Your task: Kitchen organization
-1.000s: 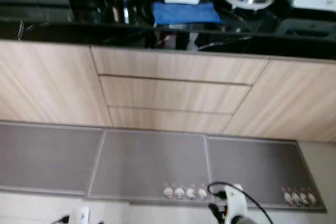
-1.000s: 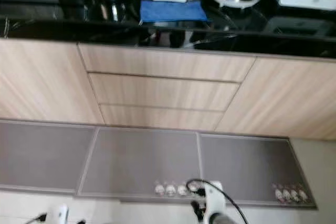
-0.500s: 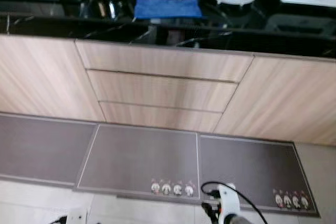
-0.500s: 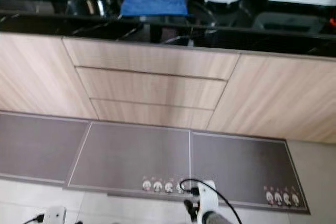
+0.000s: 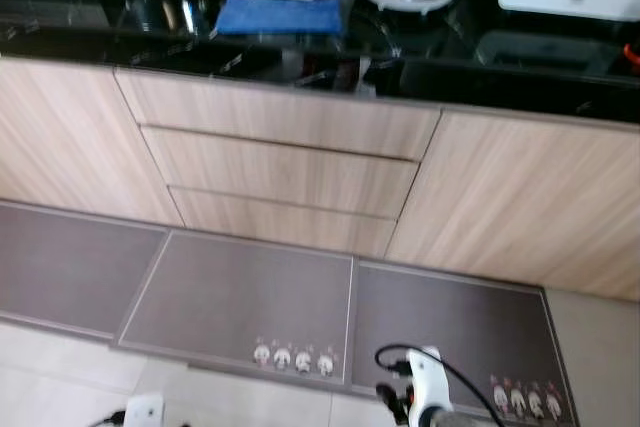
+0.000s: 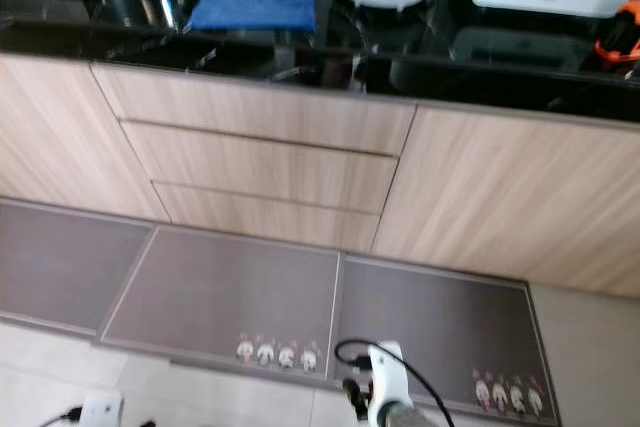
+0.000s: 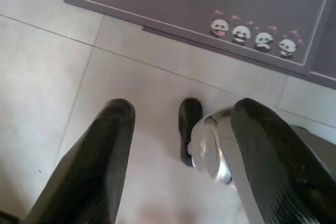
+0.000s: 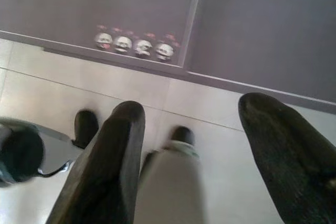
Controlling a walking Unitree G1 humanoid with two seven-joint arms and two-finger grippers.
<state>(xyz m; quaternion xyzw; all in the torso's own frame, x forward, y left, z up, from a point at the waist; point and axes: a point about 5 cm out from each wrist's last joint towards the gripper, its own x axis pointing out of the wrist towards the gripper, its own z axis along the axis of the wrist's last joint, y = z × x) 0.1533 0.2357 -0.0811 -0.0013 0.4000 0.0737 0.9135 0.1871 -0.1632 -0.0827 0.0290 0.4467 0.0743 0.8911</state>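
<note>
No readable text, label or number on anything in view.

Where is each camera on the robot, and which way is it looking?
Left eye view: on the head, looking forward and down at the wooden drawers, the black counter and the grey mats; the right arm pokes in below.
Right eye view: beside it, same scene, also a blue cloth.
Left wrist view: looks down along the open left tool at floor tiles.
Right wrist view: looks down along the open right tool.
Both wrist views share the mat's panda pictures.
</note>
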